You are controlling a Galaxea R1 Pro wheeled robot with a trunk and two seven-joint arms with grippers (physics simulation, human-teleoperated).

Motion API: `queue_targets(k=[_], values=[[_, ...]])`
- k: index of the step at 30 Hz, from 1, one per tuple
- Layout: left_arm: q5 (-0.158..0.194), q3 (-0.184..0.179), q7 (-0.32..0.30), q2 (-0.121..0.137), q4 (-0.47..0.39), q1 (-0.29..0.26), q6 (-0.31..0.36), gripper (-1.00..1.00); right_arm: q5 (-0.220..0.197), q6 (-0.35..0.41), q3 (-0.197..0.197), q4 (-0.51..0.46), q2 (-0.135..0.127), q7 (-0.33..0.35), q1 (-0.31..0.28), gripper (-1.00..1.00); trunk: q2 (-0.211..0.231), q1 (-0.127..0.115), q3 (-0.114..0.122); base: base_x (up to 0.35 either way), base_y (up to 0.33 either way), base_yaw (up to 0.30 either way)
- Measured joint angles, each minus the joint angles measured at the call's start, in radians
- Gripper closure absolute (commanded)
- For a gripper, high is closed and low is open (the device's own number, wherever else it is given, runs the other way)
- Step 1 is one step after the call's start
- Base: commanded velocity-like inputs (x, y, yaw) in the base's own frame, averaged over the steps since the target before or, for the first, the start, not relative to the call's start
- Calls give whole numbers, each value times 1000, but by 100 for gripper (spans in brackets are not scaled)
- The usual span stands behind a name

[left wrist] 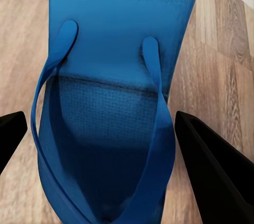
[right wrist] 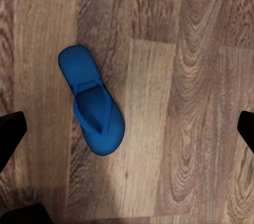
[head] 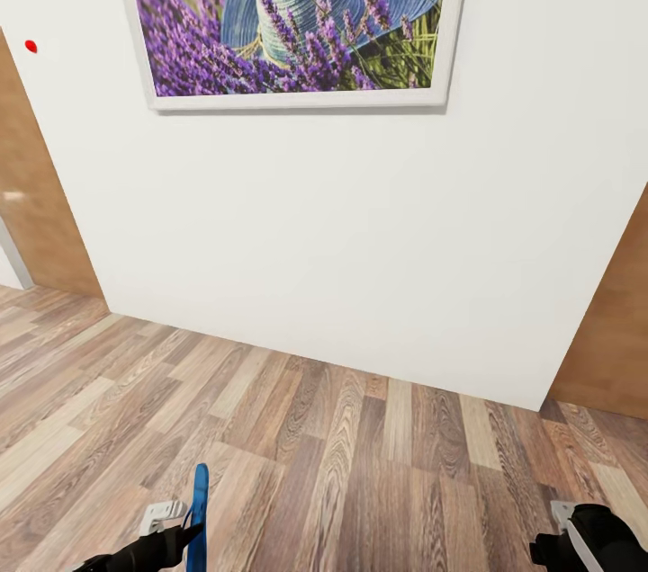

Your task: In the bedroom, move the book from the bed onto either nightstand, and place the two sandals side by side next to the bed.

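While the left gripper is gripping one blue sandal near the white wall | right gripper is hovering open above the second sandal on the plank floor | risk: carried sandal slipping from its thin edge hold.

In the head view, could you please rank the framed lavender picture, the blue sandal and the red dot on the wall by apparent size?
1. Framed lavender picture, cropped by the frame's top edge.
2. Blue sandal held edge-on in the left gripper, so it looks narrow.
3. Red dot.
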Motion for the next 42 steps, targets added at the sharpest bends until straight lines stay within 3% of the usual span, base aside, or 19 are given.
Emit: queue_targets(k=[22,37,42], values=[[0,0,-1,1,-1,0,1,100,-1,0,-1,-1,0,0,0,-100,0,0,0,0,0,0],[-1,-2,-1,2,-1,0,2,100,0,0,-1,-1,1,0,0,-100,-105,57,-47,0,0,0],[-1,-1,-2,3,-1,0,3,100,0,0,-1,0,2,0,0,-100,-106,60,-66,0,0,0]])
